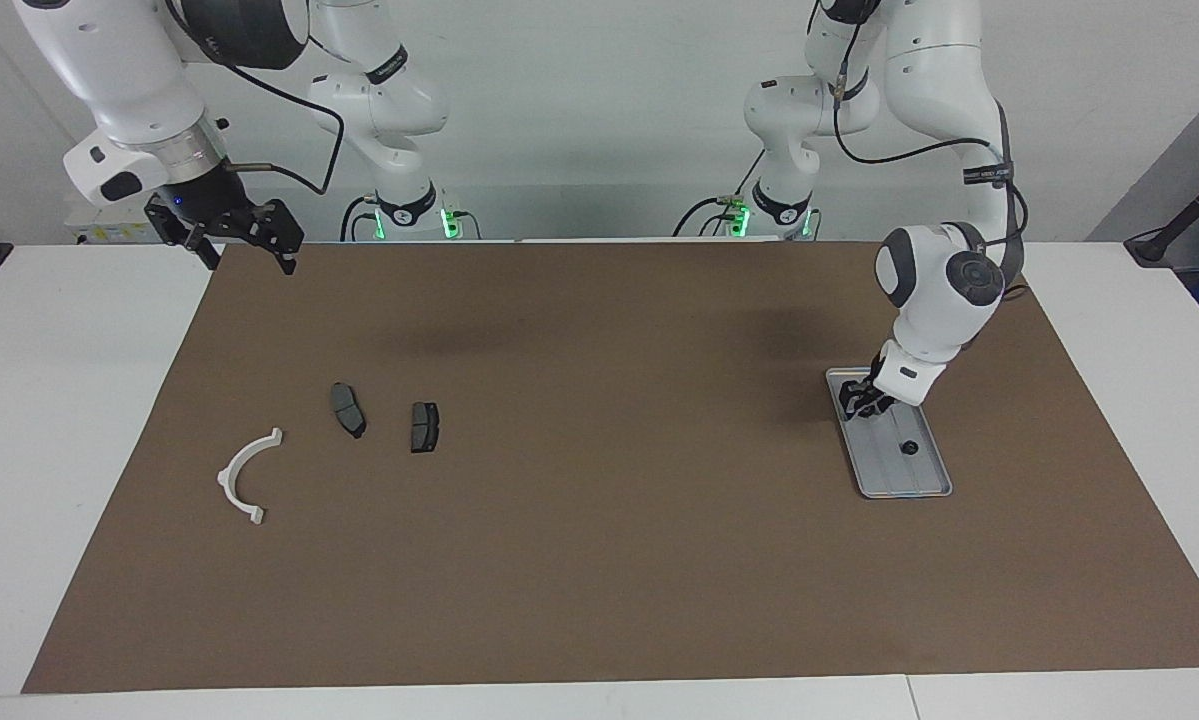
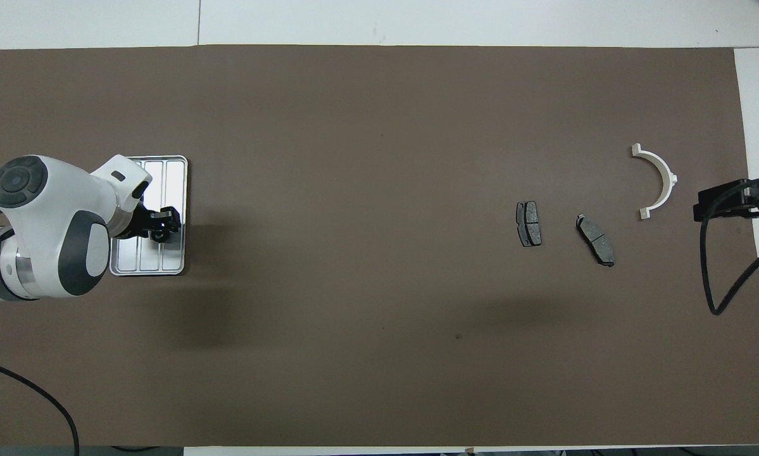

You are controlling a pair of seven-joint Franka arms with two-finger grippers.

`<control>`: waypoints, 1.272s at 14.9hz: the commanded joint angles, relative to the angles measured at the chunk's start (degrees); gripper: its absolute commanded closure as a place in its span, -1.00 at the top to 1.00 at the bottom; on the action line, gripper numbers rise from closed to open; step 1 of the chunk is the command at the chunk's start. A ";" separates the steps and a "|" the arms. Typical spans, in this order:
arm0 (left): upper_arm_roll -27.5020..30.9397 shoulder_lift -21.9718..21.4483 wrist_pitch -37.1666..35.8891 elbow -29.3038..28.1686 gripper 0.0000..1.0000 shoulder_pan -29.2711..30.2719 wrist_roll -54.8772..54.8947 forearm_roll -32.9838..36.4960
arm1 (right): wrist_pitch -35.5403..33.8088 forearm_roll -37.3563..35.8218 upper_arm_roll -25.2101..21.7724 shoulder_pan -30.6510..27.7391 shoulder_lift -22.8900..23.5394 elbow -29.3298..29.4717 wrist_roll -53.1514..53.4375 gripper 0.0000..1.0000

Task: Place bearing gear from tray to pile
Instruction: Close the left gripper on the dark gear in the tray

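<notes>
The silver tray [image 1: 921,489] [image 2: 178,166] lies toward the left arm's end of the mat. A small black bearing gear [image 1: 909,447] rests in the tray's part farther from the robots. My left gripper [image 1: 857,402] [image 2: 159,227] is down in the tray's nearer end, with a small dark round piece [image 2: 159,235] right at its tip. The pile lies toward the right arm's end: a white half-ring bracket [image 1: 247,475] [image 2: 661,180] and two dark brake pads [image 1: 348,409] [image 1: 424,426]. My right gripper [image 1: 247,256] [image 2: 702,206] waits open above the mat's edge near its base.
A brown mat [image 1: 599,560] covers most of the white table. The right arm's black cable [image 2: 711,278] hangs over the mat's end near the bracket.
</notes>
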 commanded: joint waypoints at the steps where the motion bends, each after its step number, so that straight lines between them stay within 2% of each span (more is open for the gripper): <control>1: 0.38 0.55 0.75 0.27 -0.01 -0.10 0.68 1.29 | 0.40 0.02 0.32 -0.88 -0.15 -0.35 -1.42 1.00; 5: 0.38 0.55 0.66 0.18 -0.14 -0.02 1.39 1.29 | 0.49 0.02 0.32 -0.97 -0.06 -0.35 -1.60 1.00; 8: 0.38 0.46 0.58 0.18 -0.36 -0.02 1.57 1.29 | 0.49 0.02 0.32 -0.71 -0.15 -0.35 -1.33 1.00; 10: 0.38 0.55 0.49 0.27 -0.37 -0.02 1.57 1.29 | 0.49 0.10 0.32 -0.70 -0.15 -0.43 -1.42 1.00; 12: 0.38 0.55 -0.12 0.62 -0.54 -0.02 1.57 1.29 | 0.49 0.02 0.32 -0.88 -0.15 -0.44 -1.59 1.00; 14: 0.38 0.89 -3.09 3.41 -0.56 -0.02 1.57 1.29 | 0.49 0.02 0.32 -0.97 -0.15 -0.44 -1.68 1.00; 17: 0.29 2.13 -12.32 11.50 -0.56 -0.71 0.78 1.20 | 0.49 0.02 0.32 -0.97 -0.15 -0.52 -1.68 1.00; 19: 0.12 2.04 -13.22 12.22 -0.56 -2.64 -3.15 0.85 | 0.49 0.11 0.32 -0.97 -0.15 -0.87 -1.77 1.00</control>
